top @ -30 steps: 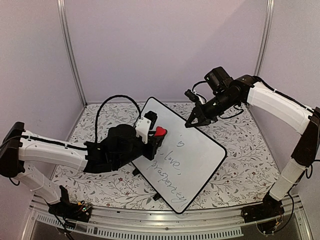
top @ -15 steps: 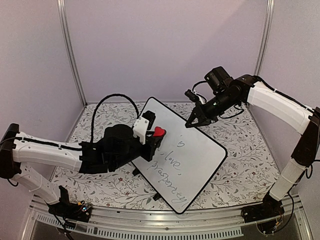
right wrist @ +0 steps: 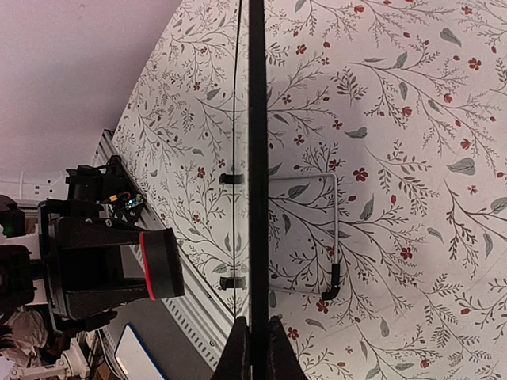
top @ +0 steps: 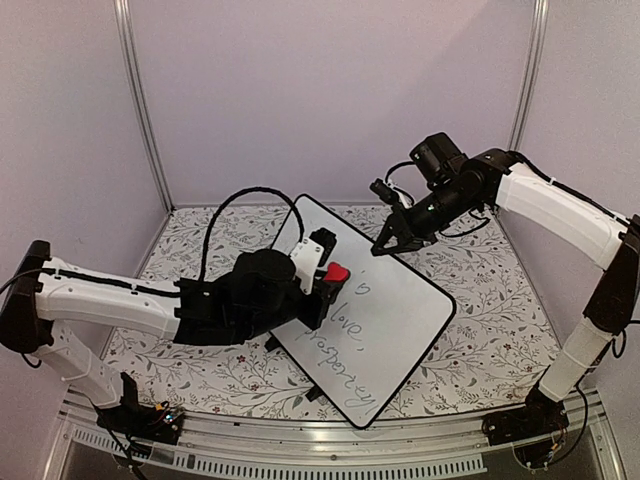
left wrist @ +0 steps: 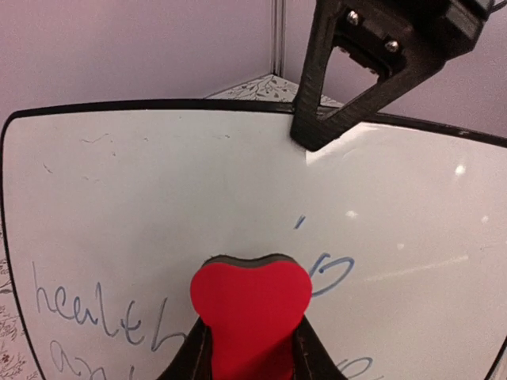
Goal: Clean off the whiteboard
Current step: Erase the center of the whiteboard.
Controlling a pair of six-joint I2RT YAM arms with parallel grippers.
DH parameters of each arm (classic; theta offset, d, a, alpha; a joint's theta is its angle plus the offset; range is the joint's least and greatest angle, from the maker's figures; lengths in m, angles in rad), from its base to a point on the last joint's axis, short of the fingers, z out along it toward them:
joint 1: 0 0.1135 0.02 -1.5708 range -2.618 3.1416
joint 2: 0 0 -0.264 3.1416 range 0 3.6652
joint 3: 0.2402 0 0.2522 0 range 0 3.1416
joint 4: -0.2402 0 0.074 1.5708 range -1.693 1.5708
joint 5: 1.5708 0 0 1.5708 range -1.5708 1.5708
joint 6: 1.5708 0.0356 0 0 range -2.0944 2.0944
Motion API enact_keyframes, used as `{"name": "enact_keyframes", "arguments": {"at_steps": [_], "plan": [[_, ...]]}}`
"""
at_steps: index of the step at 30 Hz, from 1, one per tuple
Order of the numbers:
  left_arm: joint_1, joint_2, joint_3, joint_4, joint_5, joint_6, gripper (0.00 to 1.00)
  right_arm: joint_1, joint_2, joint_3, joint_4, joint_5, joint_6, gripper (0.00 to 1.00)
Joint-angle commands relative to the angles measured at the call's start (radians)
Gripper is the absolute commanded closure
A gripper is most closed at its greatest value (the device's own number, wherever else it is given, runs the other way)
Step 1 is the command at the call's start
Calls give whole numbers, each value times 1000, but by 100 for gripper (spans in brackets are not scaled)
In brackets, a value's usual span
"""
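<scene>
The whiteboard point(top: 395, 325) stands tilted on the floral table, with cursive handwriting point(top: 335, 335) on its lower half and the word "is" point(left wrist: 329, 273) near the middle. My left gripper point(top: 329, 281) is shut on a red heart-shaped eraser point(top: 337, 272), whose dark felt side faces the board just left of "is". In the left wrist view the eraser point(left wrist: 252, 305) fills the space between my fingers point(left wrist: 194, 356). My right gripper point(top: 391, 244) is shut on the board's upper right rim point(right wrist: 257, 158), seen edge-on between its fingertips point(right wrist: 238, 348).
A thin wire stand point(right wrist: 336, 237) lies on the floral cloth point(top: 480, 290) behind the board. A black cable point(top: 235, 205) loops up over my left arm. The metal rail point(top: 330, 450) runs along the near table edge. Enclosure walls stand close on three sides.
My left gripper has carried the eraser to the right and slightly down across the board face, after a small drift left. The right gripper and the board have stayed put.
</scene>
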Motion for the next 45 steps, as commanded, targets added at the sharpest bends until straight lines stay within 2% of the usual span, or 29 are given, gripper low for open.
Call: {"name": "enact_keyframes", "arguments": {"at_steps": [1, 6, 15, 33, 45], "plan": [[-24, 76, 90, -31, 5, 9, 100, -4, -67, 9, 34, -18, -15, 100], [-27, 172, 194, -98, -68, 7, 100, -4, -71, -1, 39, -18, -18, 100], [-24, 206, 223, -136, -110, 13, 100, -4, -79, -13, 42, -23, -17, 100], [-26, 163, 137, -134, -54, -22, 100, -4, -60, -6, 41, -26, -14, 100], [-25, 208, 218, -108, -23, 27, 100, -4, -47, -9, 40, -32, -16, 100]]}}
